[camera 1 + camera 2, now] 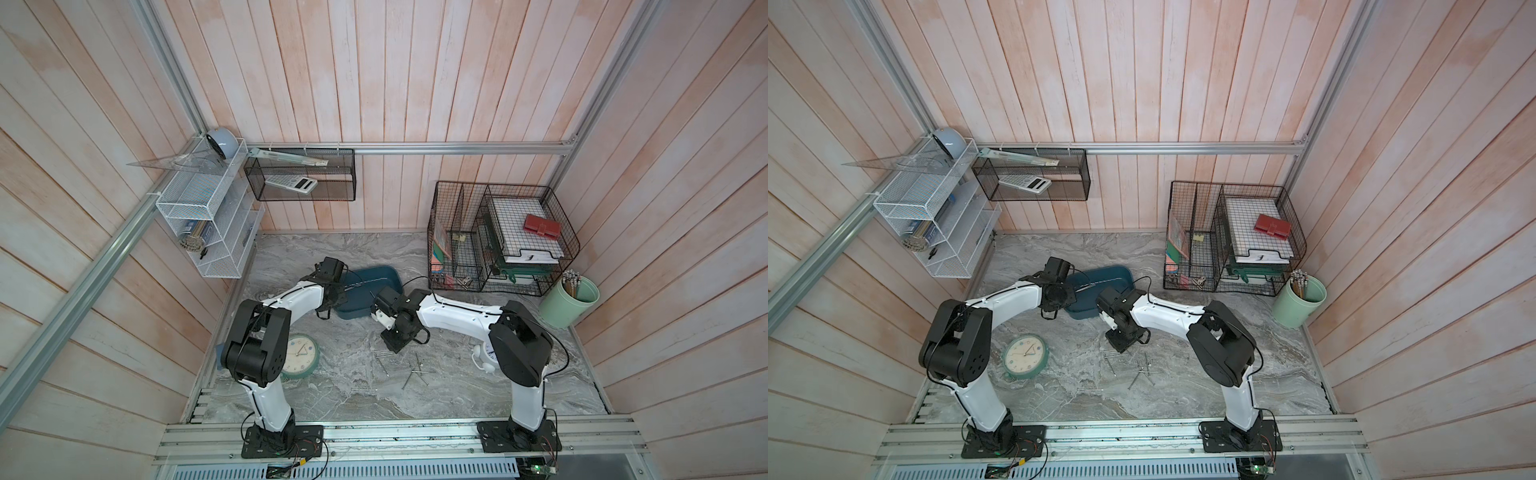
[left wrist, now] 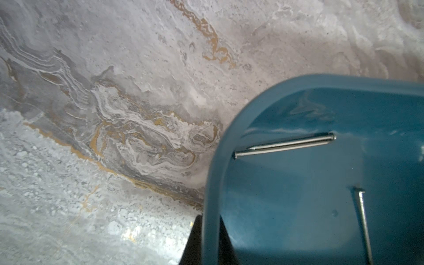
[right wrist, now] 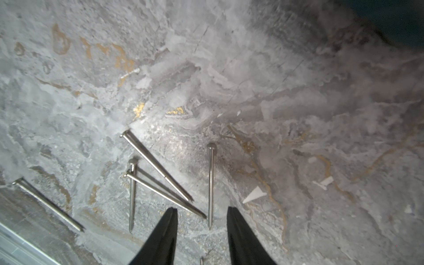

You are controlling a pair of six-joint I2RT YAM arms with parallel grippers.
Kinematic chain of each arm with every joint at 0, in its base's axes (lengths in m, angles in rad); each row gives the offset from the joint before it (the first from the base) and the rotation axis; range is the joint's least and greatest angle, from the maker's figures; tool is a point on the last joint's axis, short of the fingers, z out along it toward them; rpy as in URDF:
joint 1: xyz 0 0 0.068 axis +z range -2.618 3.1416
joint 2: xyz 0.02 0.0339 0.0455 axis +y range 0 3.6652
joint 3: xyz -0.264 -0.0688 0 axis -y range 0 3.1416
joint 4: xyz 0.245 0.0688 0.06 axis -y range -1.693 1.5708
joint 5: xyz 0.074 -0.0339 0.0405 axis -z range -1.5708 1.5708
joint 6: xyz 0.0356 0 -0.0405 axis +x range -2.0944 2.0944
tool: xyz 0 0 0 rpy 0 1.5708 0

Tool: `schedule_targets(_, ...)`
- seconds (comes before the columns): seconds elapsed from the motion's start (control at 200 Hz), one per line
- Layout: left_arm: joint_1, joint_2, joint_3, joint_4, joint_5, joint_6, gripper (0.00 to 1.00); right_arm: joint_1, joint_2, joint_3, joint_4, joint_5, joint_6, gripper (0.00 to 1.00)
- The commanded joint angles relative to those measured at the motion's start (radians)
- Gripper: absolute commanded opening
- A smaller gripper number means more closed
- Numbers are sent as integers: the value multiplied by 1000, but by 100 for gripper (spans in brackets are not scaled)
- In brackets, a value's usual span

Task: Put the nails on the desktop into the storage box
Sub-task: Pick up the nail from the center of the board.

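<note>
Thin, straight, silver-grey metal for the nails: round shanks, small flat heads, sharp tips; 5 of them in the right wrist view, loose on the desktop, 2 crossing near their heads, 1 slanting just beside those, 1 straight nearby, 1 apart toward the edge; in both top views a small scatter under the right wrist, plus 1 more nail alone, nearer the front rail. Matte grey-and-white marble pattern across that flat surface, swirling veins with ochre threads.

Smooth, glossy dark teal plastic for the storage box: shallow, rectangular, rounded at the corners, thick rolled rim; set on the desktop toward the far centre, just beyond the right wrist; at least 2 nails already inside, flat on its floor, 1 close along a wall, 1 well apart from it.

Clamped on the box rim, the left gripper: 1 black finger outside the wall, 1 inside; left arm up from the front rail, elbow bent high, white forearm stretched toward the box's near corner.

Parted and gripping nothing, the right gripper: black tapered fingers with bare marble and 2 nail tips between them; pointed down over the scatter, close above the desktop; right arm bent at a high elbow, white forearm reaching inward, wrist turned down.

Beside the left arm, flat on the marble, a round clock: teal rim, cream face; in the far right corner, a mint-green cup.
</note>
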Motion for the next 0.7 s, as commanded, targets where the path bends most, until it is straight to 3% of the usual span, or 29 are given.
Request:
schedule_targets(0.0,1,7,-16,-65,14,19,0,-3,33,30,-2,31,-23,41)
schedule_targets(0.505,2,14,-17,-58,13,20,0,-9,131,63,-39,59,-50,34)
schedule_targets(0.695,4,15,-18,-58,14,21,0,-9,151,62,-55,80,-53,20)
